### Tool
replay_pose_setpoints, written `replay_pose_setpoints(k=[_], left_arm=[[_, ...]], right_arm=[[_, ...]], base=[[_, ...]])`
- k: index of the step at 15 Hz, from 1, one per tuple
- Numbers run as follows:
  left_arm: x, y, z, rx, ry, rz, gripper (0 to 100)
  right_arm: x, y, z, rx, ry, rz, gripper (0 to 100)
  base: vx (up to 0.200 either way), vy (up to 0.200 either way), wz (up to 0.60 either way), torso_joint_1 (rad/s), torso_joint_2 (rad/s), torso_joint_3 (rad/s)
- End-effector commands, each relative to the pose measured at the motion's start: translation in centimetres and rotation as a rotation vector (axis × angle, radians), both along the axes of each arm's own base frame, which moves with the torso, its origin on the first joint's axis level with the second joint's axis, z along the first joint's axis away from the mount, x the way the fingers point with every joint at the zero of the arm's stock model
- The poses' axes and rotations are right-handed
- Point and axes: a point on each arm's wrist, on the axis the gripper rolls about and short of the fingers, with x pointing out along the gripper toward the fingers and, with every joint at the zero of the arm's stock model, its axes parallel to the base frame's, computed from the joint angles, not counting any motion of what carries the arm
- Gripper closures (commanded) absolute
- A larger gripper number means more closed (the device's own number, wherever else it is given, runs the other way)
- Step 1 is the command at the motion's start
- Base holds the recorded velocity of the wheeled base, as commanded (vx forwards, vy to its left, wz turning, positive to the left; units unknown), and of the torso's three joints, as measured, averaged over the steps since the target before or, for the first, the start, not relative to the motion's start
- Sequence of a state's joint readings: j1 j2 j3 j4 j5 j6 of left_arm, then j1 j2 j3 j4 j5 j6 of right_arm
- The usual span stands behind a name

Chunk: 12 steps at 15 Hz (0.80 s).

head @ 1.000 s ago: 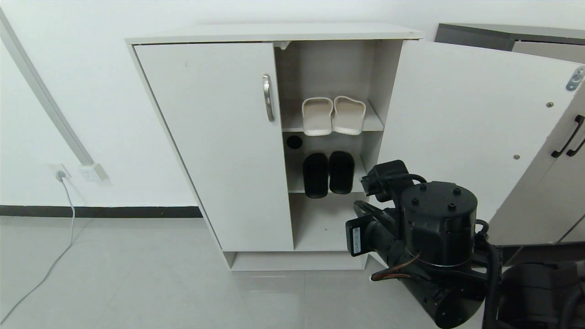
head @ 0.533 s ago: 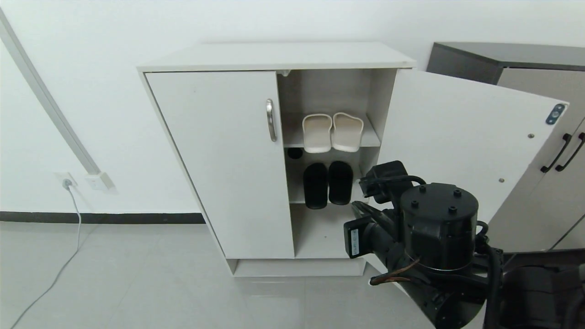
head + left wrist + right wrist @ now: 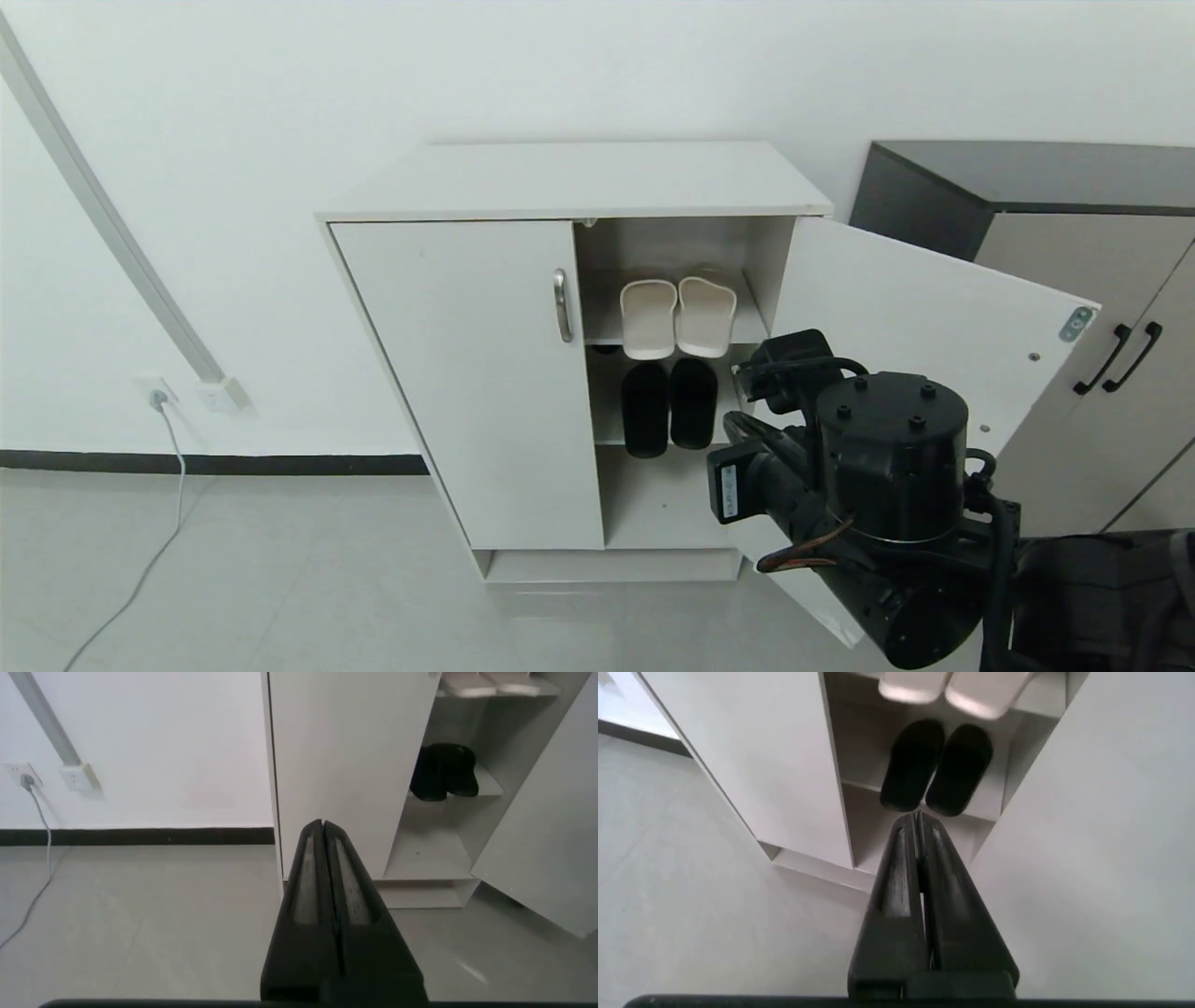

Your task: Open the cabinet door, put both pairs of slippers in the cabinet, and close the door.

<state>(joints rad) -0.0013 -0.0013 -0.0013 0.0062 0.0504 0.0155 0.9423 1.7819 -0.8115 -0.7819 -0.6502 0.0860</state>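
The white cabinet [image 3: 579, 177] stands against the wall, its left door [image 3: 467, 373] shut and its right door [image 3: 915, 317] swung open. A beige pair of slippers [image 3: 677, 315] lies on the upper shelf and a black pair [image 3: 668, 406] on the shelf below. My right arm [image 3: 840, 467] hangs in front of the open door. My right gripper [image 3: 920, 821] is shut and empty, pointing at the black slippers [image 3: 936, 765] from some way off. Low over the floor, my left gripper [image 3: 322, 826] is shut and empty, facing the shut door [image 3: 346, 756].
A dark grey cabinet [image 3: 1074, 243] with black handles stands just right of the open door. A wall socket with a cable [image 3: 154, 397] is at the left, under a slanted conduit [image 3: 93, 205]. Grey tile floor [image 3: 280, 579] lies free in front.
The whole head view has shifted: the cabinet now looks smaller and lower, so the camera has risen. Slippers, doors and both shut grippers look unchanged.
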Motion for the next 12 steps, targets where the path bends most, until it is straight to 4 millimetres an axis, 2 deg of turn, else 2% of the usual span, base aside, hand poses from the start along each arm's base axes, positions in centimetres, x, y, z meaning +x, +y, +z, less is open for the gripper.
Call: replay_pose_setpoints(k=[1, 12], left_arm=[[0.01, 0.00, 0.01, 0.000, 0.001, 0.000, 100], [0.01, 0.00, 0.01, 0.000, 0.001, 0.000, 100]], right_arm=[[0.03, 0.02, -0.06, -0.001, 0.001, -0.001, 100], [-0.04, 0.01, -0.18, -0.005, 0.004, 0.001, 100]], base=[[0.000, 0.000, 0.00, 0.168, -0.48, -0.320], [0.000, 0.000, 0.00, 0.200, -0.51, -0.312]])
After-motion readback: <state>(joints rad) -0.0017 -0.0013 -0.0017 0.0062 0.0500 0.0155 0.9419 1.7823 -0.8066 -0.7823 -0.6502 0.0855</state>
